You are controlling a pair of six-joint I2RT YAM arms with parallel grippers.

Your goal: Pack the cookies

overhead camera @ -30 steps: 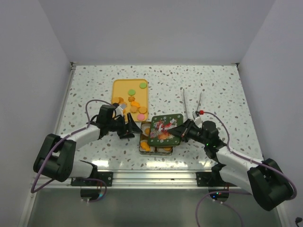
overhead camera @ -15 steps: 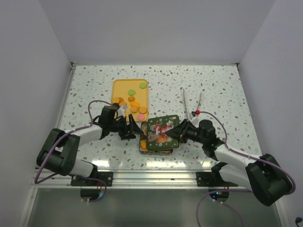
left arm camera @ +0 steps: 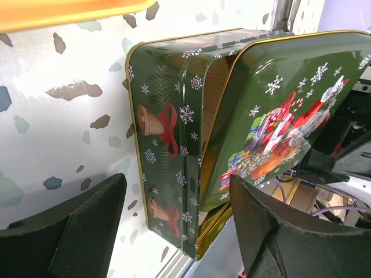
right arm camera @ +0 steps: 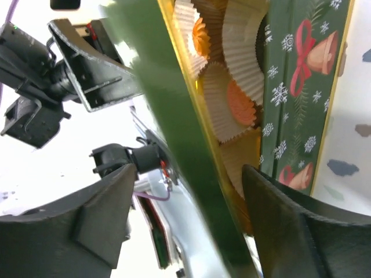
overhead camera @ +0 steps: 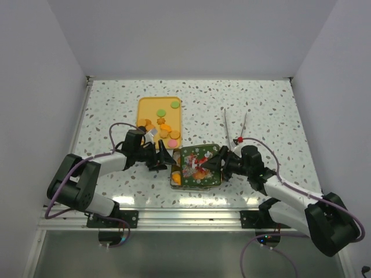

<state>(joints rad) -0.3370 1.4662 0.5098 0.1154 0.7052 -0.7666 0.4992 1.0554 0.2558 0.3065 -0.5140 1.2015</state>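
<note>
cookies [overhead camera: 165, 128] lie loose on the yellow tray [overhead camera: 149, 107] at the left of the bench [overhead camera: 272, 104]. left end effector [overhead camera: 166, 157] gapes wide just beside the green tin [overhead camera: 175, 175], where more orange ones sit in white paper cups [right arm camera: 237, 40]. the lid [overhead camera: 200, 165], further right a second ago, now covers most of the tin, still tilted. right end effector [overhead camera: 215, 163] is spread wide astride the lid's edge. bells, bows and snowflakes decorate the tin, and the lid has a christmas picture.

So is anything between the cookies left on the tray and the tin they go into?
Yes: the green lid sits tilted over the tin, covering most of its opening, with the right pincer at its edge.
</note>
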